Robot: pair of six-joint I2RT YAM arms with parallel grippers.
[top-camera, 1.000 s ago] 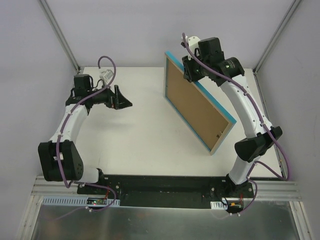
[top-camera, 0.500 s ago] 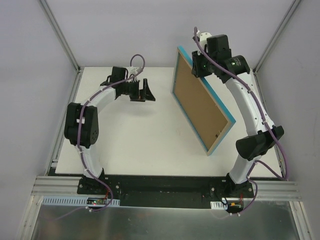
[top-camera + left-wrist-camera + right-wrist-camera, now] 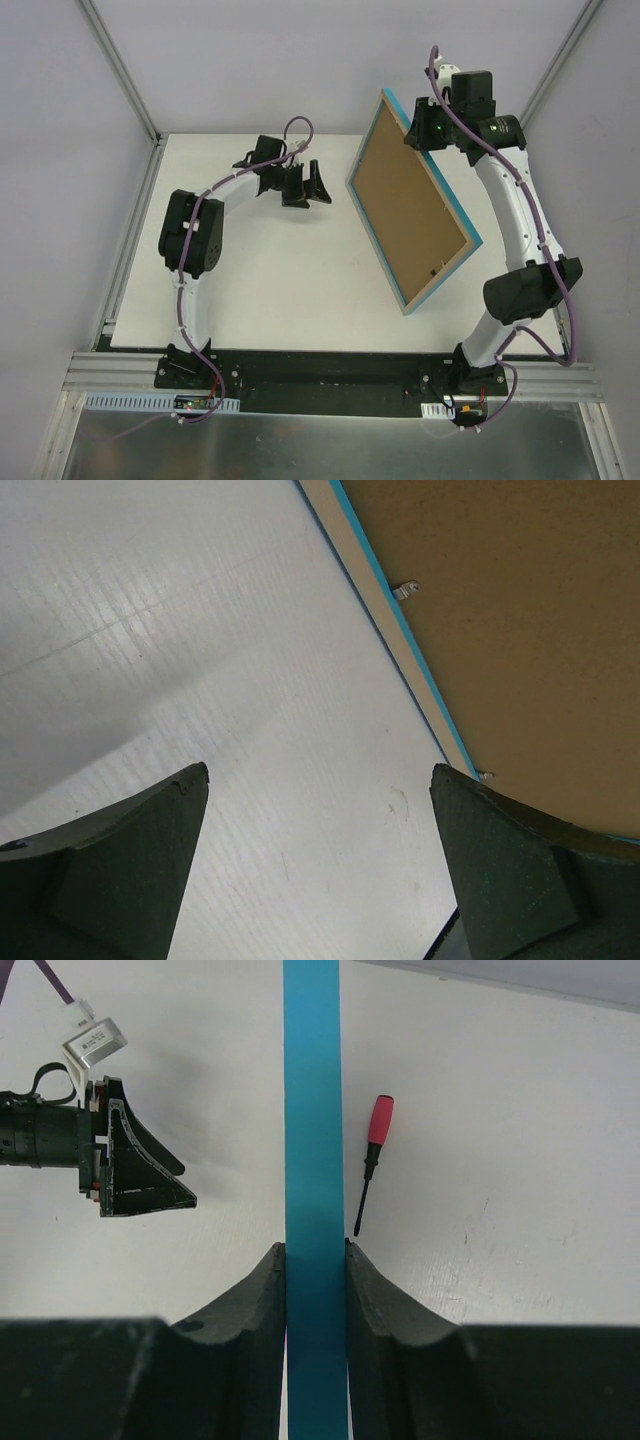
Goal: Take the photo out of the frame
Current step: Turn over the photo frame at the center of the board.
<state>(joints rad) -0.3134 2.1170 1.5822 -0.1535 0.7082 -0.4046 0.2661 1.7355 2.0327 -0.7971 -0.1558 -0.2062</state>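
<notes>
The frame (image 3: 410,215) stands tilted on the right of the table, its brown back panel toward the top camera and turquoise along its edges. My right gripper (image 3: 420,128) is shut on its top edge; the right wrist view shows the turquoise edge (image 3: 312,1110) pinched between both fingers of this gripper (image 3: 315,1255). My left gripper (image 3: 318,187) hangs open just left of the frame, nothing between its fingers (image 3: 130,860). In the left wrist view the back panel (image 3: 520,630) fills the upper right, with small metal tabs (image 3: 404,590) along its rim. The photo is hidden.
A red-handled screwdriver (image 3: 375,1150) lies on the white table (image 3: 270,280) on the frame's far side, hidden from the top camera. Grey walls with metal posts enclose the table at the back and both sides.
My left arm has swung right across the table, bringing its open gripper close to the frame. My right arm has carried the frame's top edge rightward and farther back.
</notes>
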